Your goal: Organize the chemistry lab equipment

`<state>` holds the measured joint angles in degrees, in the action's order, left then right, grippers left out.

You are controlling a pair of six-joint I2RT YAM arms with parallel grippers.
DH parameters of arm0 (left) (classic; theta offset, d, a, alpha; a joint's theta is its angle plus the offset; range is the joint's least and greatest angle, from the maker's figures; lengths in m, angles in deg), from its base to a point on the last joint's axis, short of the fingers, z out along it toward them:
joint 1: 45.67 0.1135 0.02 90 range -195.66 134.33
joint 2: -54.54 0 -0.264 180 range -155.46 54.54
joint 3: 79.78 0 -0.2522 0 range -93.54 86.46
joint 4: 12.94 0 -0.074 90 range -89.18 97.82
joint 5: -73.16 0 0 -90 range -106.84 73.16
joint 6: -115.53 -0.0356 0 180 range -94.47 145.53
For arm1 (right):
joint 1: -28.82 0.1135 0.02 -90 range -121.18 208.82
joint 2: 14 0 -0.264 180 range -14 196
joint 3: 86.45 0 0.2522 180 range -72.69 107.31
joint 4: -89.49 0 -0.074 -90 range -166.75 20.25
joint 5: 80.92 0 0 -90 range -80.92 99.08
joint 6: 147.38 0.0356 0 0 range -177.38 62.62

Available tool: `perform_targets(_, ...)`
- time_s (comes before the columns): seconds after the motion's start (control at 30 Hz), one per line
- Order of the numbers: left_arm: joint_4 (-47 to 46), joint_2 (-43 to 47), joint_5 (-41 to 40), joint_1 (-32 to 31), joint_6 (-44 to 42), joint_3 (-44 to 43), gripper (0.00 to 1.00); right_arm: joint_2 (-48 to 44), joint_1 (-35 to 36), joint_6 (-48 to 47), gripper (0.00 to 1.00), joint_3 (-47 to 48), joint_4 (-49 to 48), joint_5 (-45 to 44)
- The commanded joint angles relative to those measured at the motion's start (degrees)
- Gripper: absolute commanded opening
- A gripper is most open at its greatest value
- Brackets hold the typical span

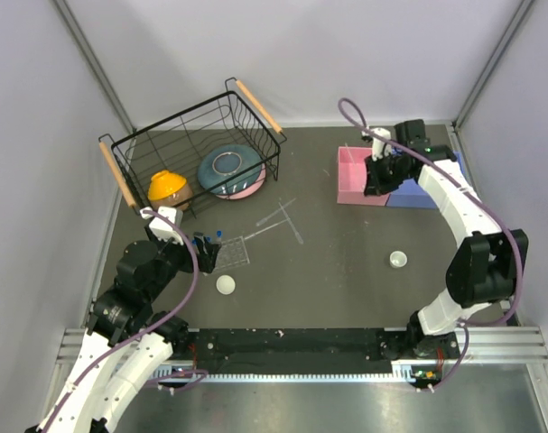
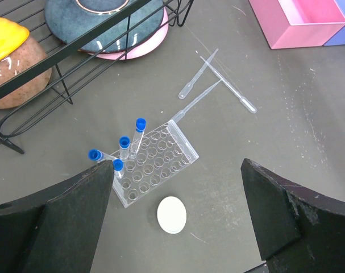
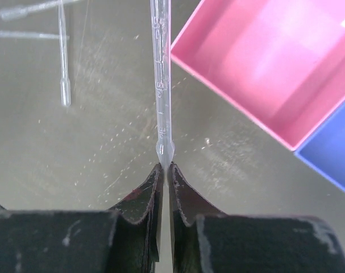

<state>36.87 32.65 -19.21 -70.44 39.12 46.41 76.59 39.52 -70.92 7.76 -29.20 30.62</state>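
Top external view: we use the clear tube rack as our landmark; it lies flat on the table.
Left gripper: just left of the rack, jaws wide apart, nothing between them.
Right gripper: well apart from the rack, far right and beyond it; jaws pressed together on the end of a held rod.
Held rod: sticks straight out from the fingertips, just beside the pink bin; we cannot tell if its far end touches the table.
Blue bin: touching the pink bin on the side away from the rack.
Blue-capped tubes: we count four at the rack's left end, three in holes; the outermost is tilted, seating unclear.
Loose rods: three on the table beyond the rack to its right; one tip reaches the rack's far corner.
Near cup: just beside the rack's near edge, not touching.
Far cup: well right of the rack.
Wire basket: beyond the rack to its left, holding the orange bowl and the teal-pink bowl.
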Motion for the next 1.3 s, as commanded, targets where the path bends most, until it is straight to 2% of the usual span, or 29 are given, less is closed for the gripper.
perform_targets(0.0, -2.7, -0.3, 0.0, 0.3, 0.4, 0.4, 0.99, 3.3, -3.7, 0.4, 0.06, 8.0, -2.2, 2.3)
perform_targets(0.23, -2.7, 0.0, -0.6, 0.3, 0.7, 0.6, 0.99, 12.7, -7.1, -1.0, 0.09, 13.9, -1.7, 1.6)
perform_targets(0.53, -2.6, -0.6, -0.7, 0.3, 0.7, 0.8, 0.99, 17.2, -7.0, -2.9, 0.14, 16.1, -1.1, -0.1)
perform_targets(0.6, -2.6, -0.6, -0.8, 0.3, 0.8, 0.8, 0.99, 17.4, -7.1, -3.3, 0.17, 16.4, -0.7, -0.6)
perform_targets(0.67, -2.6, -0.9, -0.7, 0.3, 0.8, 0.7, 0.99, 16.9, -7.2, -3.6, 0.25, 16.8, -0.6, -0.4)
perform_targets(0.77, -2.7, -1.0, -0.7, 0.3, 0.8, 0.7, 0.99, 14.9, -7.2, -4.0, 0.35, 16.3, -0.7, 0.3)
perform_targets(0.93, -2.7, -1.1, -0.5, 0.3, 1.1, 0.6, 0.99, 8.3, -7.1, -4.1, 0.43, 12.7, -0.7, 4.2)
perform_targets(0.97, -2.6, -1.0, -0.5, 0.3, 1.1, 0.5, 0.99, 6.9, -7.2, -4.3, 0.45, 11.8, -0.6, 7.3)
perform_targets(1.0, -2.6, -0.9, -0.6, 0.3, 1.1, 0.5, 0.99, 5.4, -7.2, -4.6, 0.51, 9.2, -0.8, 9.1)
perform_targets(1.07, -2.4, -1.0, -0.5, 0.3, 1.0, 0.1, 0.99, 0.0, -7.0, -6.6, 0.55, 6.4, -0.7, 15.8)
perform_targets(1.1, -2.4, -1.3, -0.3, 0.3, 0.9, -0.1, 0.99, -2.1, -7.1, -7.2, 0.61, 3.3, -0.7, 17.9)
perform_targets(1.23, -2.1, -2.9, 2.0, 0.3, 4.0, -1.3, 0.99, -11.5, -7.0, -11.2, 0.7, -4.8, -2.4, 26.2)
perform_targets(1.27, -2.7, -3.2, 3.9, 0.3, 6.4, -1.4, 0.99, -15.4, -7.0, -11.3, 0.78, -6.6, -3.2, 28.0)
